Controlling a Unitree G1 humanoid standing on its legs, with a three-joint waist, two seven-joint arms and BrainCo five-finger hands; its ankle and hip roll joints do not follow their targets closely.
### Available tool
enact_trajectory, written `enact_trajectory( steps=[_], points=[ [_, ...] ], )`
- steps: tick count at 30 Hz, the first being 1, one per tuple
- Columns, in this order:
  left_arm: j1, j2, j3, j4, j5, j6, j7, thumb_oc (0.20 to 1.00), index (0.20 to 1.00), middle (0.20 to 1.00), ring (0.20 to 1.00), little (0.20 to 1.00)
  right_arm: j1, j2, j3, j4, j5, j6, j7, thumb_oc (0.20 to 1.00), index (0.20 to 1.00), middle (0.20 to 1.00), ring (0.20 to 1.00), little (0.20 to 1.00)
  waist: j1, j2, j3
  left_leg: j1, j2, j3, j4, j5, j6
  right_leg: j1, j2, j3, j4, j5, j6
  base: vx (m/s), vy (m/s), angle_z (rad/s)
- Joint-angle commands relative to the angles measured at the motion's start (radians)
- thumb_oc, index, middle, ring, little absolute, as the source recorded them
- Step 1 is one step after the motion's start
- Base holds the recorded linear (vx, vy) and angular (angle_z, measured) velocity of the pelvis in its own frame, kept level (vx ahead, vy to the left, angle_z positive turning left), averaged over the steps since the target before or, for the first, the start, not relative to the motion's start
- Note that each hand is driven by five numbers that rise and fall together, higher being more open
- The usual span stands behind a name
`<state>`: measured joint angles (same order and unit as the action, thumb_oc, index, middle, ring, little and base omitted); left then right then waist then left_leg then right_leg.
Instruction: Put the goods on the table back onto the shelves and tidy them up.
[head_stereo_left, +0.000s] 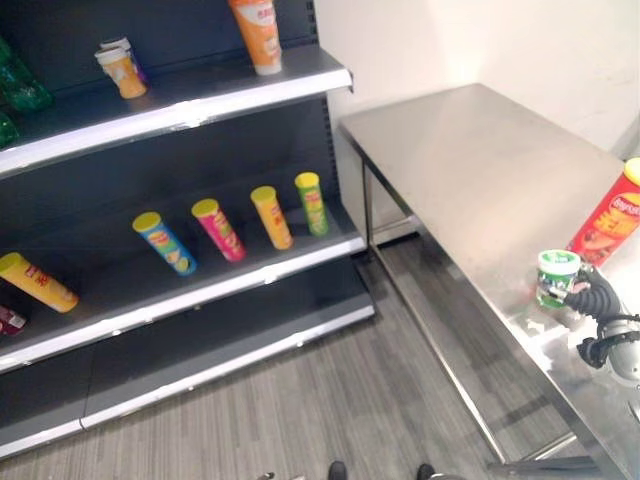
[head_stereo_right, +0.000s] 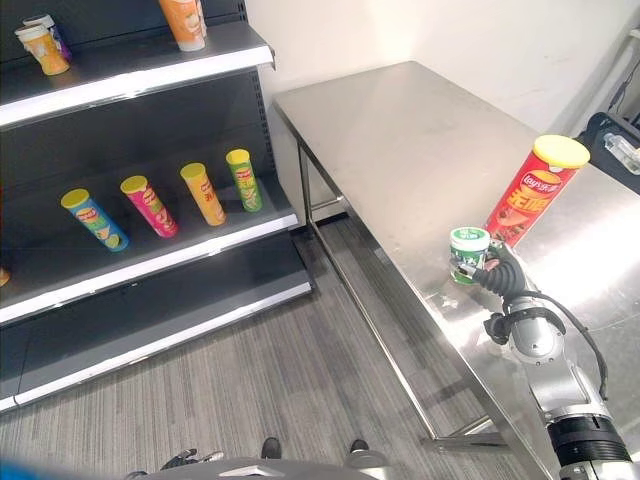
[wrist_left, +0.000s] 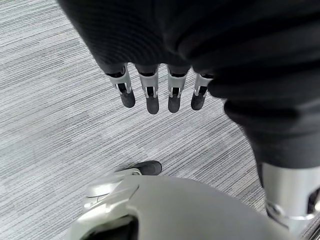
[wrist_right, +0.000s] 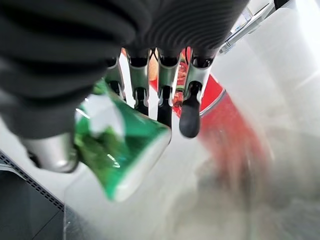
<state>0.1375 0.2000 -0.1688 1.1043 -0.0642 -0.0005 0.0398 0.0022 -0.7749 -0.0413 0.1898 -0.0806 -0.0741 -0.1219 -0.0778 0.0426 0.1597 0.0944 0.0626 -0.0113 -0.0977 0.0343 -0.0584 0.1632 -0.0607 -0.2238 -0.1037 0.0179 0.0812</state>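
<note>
Right hand (head_stereo_right: 503, 272) is at the near edge of the tabletop (head_stereo_right: 420, 140), wrapped around the green cup (head_stereo_right: 468, 252): in the right wrist view the fingers (wrist_right: 189, 112) curl over one side of the green cup (wrist_right: 120, 145) and the thumb presses the other. The cup stands upright on the steel, white lid on top, close to the table's front edge. Just beside it, touching or nearly so, stands the tall red can (head_stereo_right: 535, 190) with its yellow lid, upright and a little farther in from that edge. The rest of the steel top stretches away toward the wall

Over on the shelves (head_stereo_left: 200, 100), the middle shelf carries a row of cans standing side by side near its right end: the blue can (head_stereo_left: 165, 243), the pink can (head_stereo_left: 219, 229), the orange can (head_stereo_left: 271, 216) and the green can (head_stereo_left: 312, 203), all with yellow lids. Farther toward that shelf's left end, a yellow can (head_stereo_left: 36, 282) lies apart from the row. On the top shelf an orange tall can (head_stereo_left: 257, 35) stands near the right end, and a small orange cup (head_stereo_left: 122, 71) sits further left with another cup tucked just behind it

Left hand (wrist_left: 160, 90) hangs over the grey floor (wrist_left: 50, 125), fingers straight and relaxed, holding nothing
</note>
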Motion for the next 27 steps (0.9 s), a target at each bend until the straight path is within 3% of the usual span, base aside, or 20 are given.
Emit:
enact_trajectory(
  steps=[1,5,6,7,11,12,14,18,20,24,26,27],
  points=[
    [-0.058,0.042,0.009,0.006,0.008,-0.009,0.022,1.0,1.0,1.0,1.0,1.0,-0.052,-0.011,-0.059,-0.092,-0.009,-0.043,-0.023,0.2,0.2,0.2,0.2,0.2,0.03,-0.04,0.002,0.029,0.086,0.066,0.11,-0.105,-0.09,0.011,-0.005,0.038,0.052,-0.158,0.023,-0.02,-0.069,0.0],
    [-0.059,0.045,0.019,-0.016,-0.012,-0.008,0.018,1.0,1.0,1.0,1.0,1.0,-0.032,0.009,-0.077,-0.144,0.013,-0.053,-0.022,0.2,0.2,0.2,0.2,0.2,0.038,-0.048,0.032,-0.047,0.08,0.034,0.261,-0.123,-0.106,0.017,0.003,0.031,0.051,-0.174,0.004,-0.04,-0.081,0.04],
    [-0.061,0.045,0.02,-0.021,-0.019,-0.007,0.018,1.0,1.0,1.0,1.0,1.0,-0.027,0.016,-0.085,-0.164,0.02,-0.056,-0.023,0.2,0.2,0.2,0.2,0.2,0.042,-0.052,0.047,-0.087,0.071,0.021,0.326,-0.113,-0.112,0.021,0.002,0.025,0.05,-0.177,-0.003,-0.12,-0.087,0.27],
    [-0.073,0.041,0.023,-0.027,-0.034,-0.007,0.024,1.0,1.0,1.0,1.0,1.0,-0.017,0.025,-0.1,-0.183,0.031,-0.059,-0.035,0.2,0.2,0.2,0.2,0.2,0.048,-0.066,0.081,-0.173,0.062,0.017,0.455,-0.056,-0.131,0.039,-0.007,0.006,0.048,-0.177,-0.013,-0.1,-0.061,0.38],
    [-0.075,0.037,0.031,-0.038,-0.049,-0.008,0.032,1.0,1.0,1.0,1.0,1.0,-0.004,0.033,-0.109,-0.191,0.019,-0.053,-0.044,0.2,0.2,0.2,0.2,0.2,0.038,-0.065,0.09,-0.237,0.094,0.046,0.501,-0.013,-0.129,0.054,-0.004,-0.027,0.035,-0.183,-0.013,0.03,0.011,0.74],
    [-0.068,0.029,0.035,-0.042,-0.051,-0.009,0.036,1.0,1.0,1.0,1.0,1.0,0.01,0.046,-0.121,-0.206,0.011,-0.047,-0.052,0.2,0.2,0.2,0.2,0.2,0.039,-0.056,0.081,-0.226,0.14,0.093,0.368,-0.015,-0.12,0.06,-0.007,-0.044,0.024,-0.184,0.0,0.16,0.137,0.41],
    [-0.069,0.023,0.031,-0.035,-0.04,-0.011,0.043,1.0,1.0,1.0,1.0,1.0,0.02,0.058,-0.136,-0.215,0.007,-0.043,-0.071,0.2,0.2,0.2,0.2,0.2,0.04,-0.043,0.071,-0.232,0.194,0.125,0.185,0.081,-0.131,0.064,-0.013,-0.057,0.019,-0.189,0.019,0.19,0.188,0.33],
    [-0.076,0.023,0.031,-0.035,-0.009,-0.005,0.054,1.0,1.0,1.0,1.0,1.0,0.022,0.076,-0.15,-0.244,-0.003,-0.042,-0.103,0.2,0.2,0.2,0.2,0.2,0.031,-0.021,0.053,-0.256,0.254,0.25,0.03,0.143,-0.145,0.092,-0.025,-0.072,0.016,-0.215,0.05,0.2,0.166,0.4],
    [-0.075,0.025,0.031,-0.036,-0.003,-0.007,0.061,1.0,1.0,1.0,1.0,1.0,0.013,0.083,-0.152,-0.252,-0.002,-0.046,-0.117,0.2,0.2,0.2,0.2,0.2,0.035,-0.011,0.045,-0.252,0.25,0.247,0.038,0.16,-0.152,0.103,-0.028,-0.066,0.016,-0.221,0.058,0.24,0.279,0.03],
    [-0.07,0.044,0.042,-0.02,0.032,-0.01,0.068,1.0,1.0,1.0,1.0,1.0,-0.043,0.123,-0.106,-0.281,-0.046,-0.026,-0.099,0.2,0.2,0.2,0.2,0.2,0.059,-0.025,-0.006,-0.231,0.172,0.274,0.133,0.081,-0.1,0.11,-0.165,-0.04,0.083,-0.199,0.114,0.3,0.378,-0.33],
    [-0.072,0.051,0.043,-0.02,0.033,-0.011,0.071,1.0,1.0,1.0,1.0,1.0,-0.057,0.128,-0.094,-0.284,-0.049,-0.024,-0.098,0.2,0.2,0.2,0.2,0.2,0.064,-0.032,-0.01,-0.225,0.155,0.282,0.141,0.065,-0.086,0.097,-0.189,-0.031,0.105,-0.196,0.122,0.13,0.227,-0.19],
    [-0.076,0.064,0.042,-0.031,0.034,-0.012,0.075,1.0,1.0,1.0,1.0,1.0,-0.096,0.127,-0.07,-0.289,-0.057,-0.025,-0.1,0.2,0.2,0.2,0.2,0.2,0.075,-0.037,-0.016,-0.213,0.118,0.283,0.142,0.033,-0.055,0.071,-0.225,-0.019,0.15,-0.179,0.133,0.15,0.317,-0.08]
  ],
)
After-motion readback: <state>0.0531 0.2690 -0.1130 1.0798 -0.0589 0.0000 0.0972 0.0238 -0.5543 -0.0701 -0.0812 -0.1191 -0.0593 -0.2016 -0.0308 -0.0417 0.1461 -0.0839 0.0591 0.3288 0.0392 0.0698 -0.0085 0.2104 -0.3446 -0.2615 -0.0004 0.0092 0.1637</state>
